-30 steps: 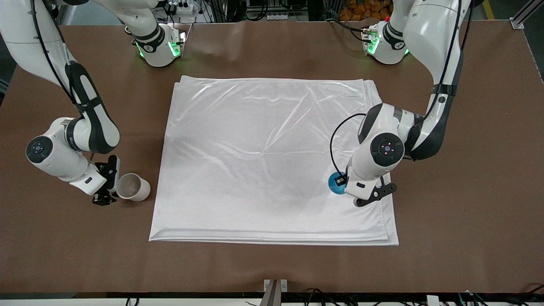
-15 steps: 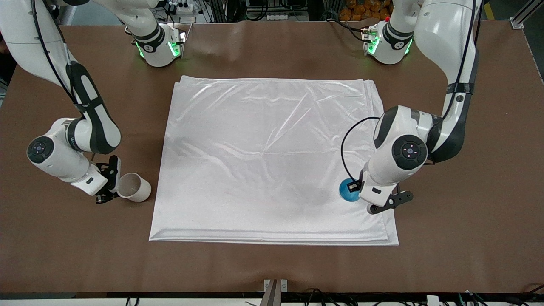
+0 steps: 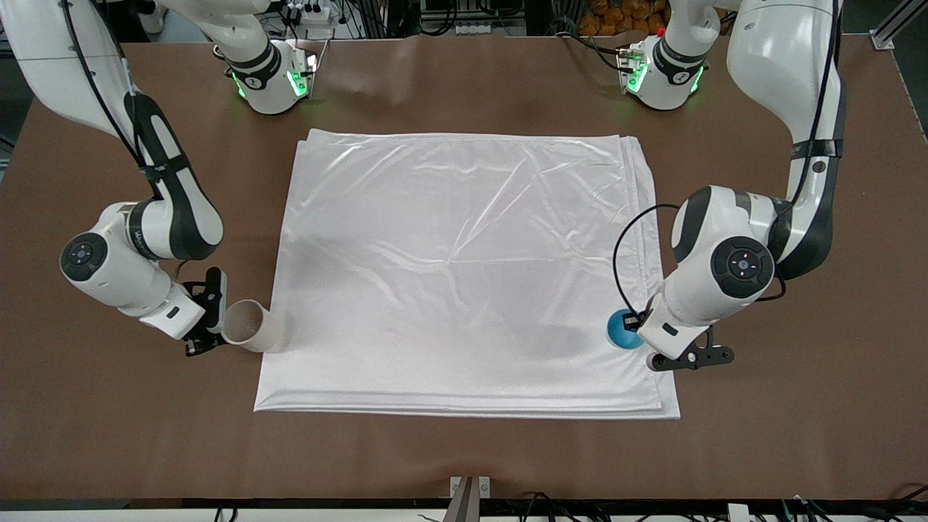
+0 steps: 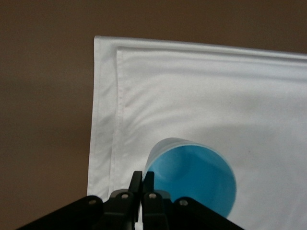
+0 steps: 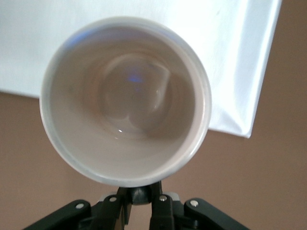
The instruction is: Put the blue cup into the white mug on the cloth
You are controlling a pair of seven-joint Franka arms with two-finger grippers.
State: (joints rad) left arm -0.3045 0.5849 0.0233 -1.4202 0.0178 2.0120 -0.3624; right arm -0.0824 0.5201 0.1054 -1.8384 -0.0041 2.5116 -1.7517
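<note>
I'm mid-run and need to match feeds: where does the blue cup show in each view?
Front view: blue cup at the cloth's edge toward the left arm's end, in the shut left gripper.
Left wrist view: cup directly past the fingertips.
Right wrist view: not in it; the white mug fills it.
Shared landmark: the cloth.

The cloth [image 3: 464, 268] lies bare across its middle — only the blue cup [image 3: 622, 330] and white mug [image 3: 250, 335] are held above its ends.
</note>
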